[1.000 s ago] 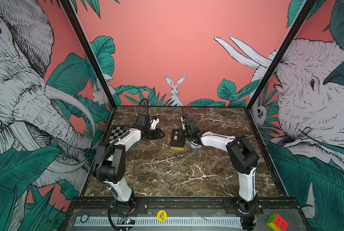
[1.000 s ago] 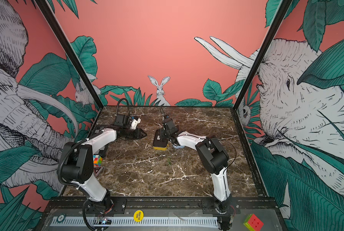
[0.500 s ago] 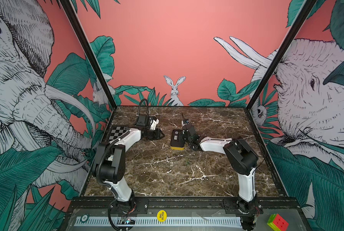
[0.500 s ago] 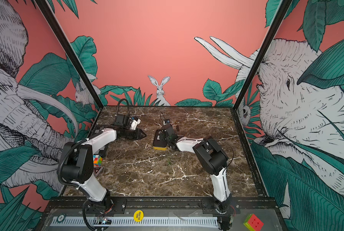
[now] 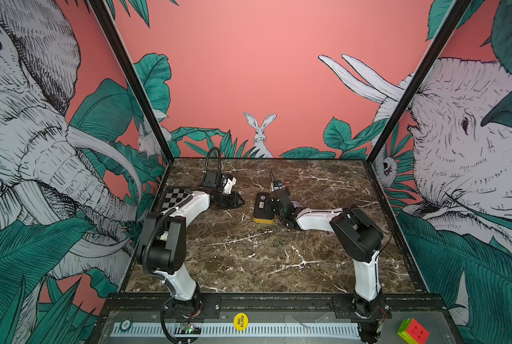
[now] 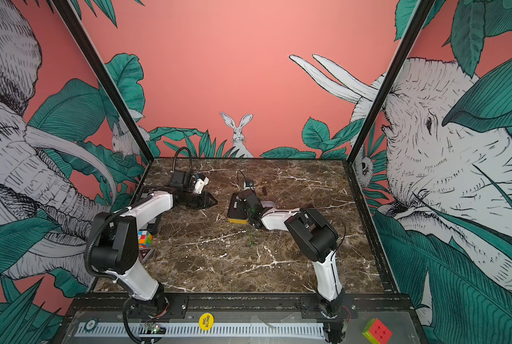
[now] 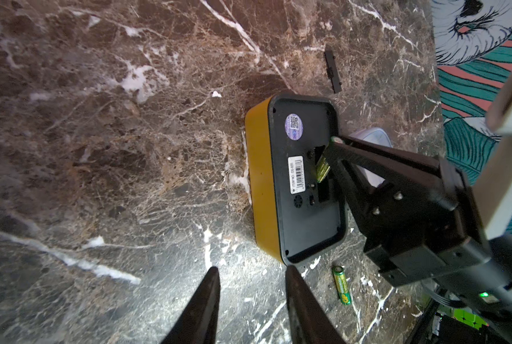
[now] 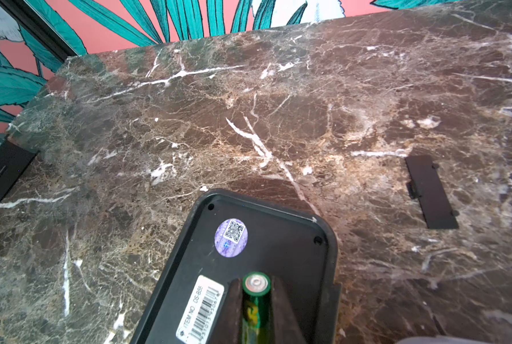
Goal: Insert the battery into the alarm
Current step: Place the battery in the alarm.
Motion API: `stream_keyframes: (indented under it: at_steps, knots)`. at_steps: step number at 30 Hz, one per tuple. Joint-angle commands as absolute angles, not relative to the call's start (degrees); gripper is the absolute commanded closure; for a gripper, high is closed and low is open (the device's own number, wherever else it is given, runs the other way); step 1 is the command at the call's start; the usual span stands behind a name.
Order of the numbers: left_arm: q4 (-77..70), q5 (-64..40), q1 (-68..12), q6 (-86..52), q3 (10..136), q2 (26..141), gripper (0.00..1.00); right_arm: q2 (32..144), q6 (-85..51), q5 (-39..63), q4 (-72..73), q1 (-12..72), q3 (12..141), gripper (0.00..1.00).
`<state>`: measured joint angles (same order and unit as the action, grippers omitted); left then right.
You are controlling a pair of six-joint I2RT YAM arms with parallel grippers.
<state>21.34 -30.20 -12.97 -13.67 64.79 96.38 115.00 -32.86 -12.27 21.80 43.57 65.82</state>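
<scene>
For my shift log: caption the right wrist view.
Right gripper, jaws shut on a green battery, over the alarm's black back; battery cover lies apart on marble.

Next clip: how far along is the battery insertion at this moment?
Done: the battery cover is off, lying on the table apart from the alarm, which lies back-up. In hand: the right gripper is shut on a battery, angled at the open compartment, not yet seated. To do: seat it; a second battery lies beside the alarm, and the left gripper is open, holding nothing.
</scene>
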Motion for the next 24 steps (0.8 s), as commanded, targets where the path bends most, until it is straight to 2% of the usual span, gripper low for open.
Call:
stream_keyframes:
  at_steps: [1, 11, 14, 16, 20, 24]
  knots:
    - [22.8, -29.6, -12.9, -13.4, 65.0, 93.7, 0.61, 113.0, -36.2, -12.8, 20.6, 44.5, 64.3, 1.00]
    - [23.2, -29.2, -13.2, -13.1, 65.5, 93.7, 0.61, 113.5, -36.6, -11.7, 19.4, 45.2, 63.7, 1.00]
    - [23.4, -29.2, -13.3, -12.9, 65.5, 93.8, 0.61, 113.3, -36.9, -12.1, 19.9, 45.5, 63.0, 0.97]
    - [23.4, -29.1, -13.3, -12.7, 65.5, 93.8, 0.61, 113.1, -36.9, -12.8, 19.3, 45.7, 63.0, 0.90]
    - [23.7, -29.0, -13.4, -11.3, 65.3, 93.9, 0.60, 111.9, -36.1, -13.9, 18.5, 46.0, 62.8, 0.65]
    - [23.1, -29.3, -13.8, -9.1, 64.0, 93.2, 0.59, 110.0, -34.4, -15.0, 16.5, 46.0, 63.9, 0.52]
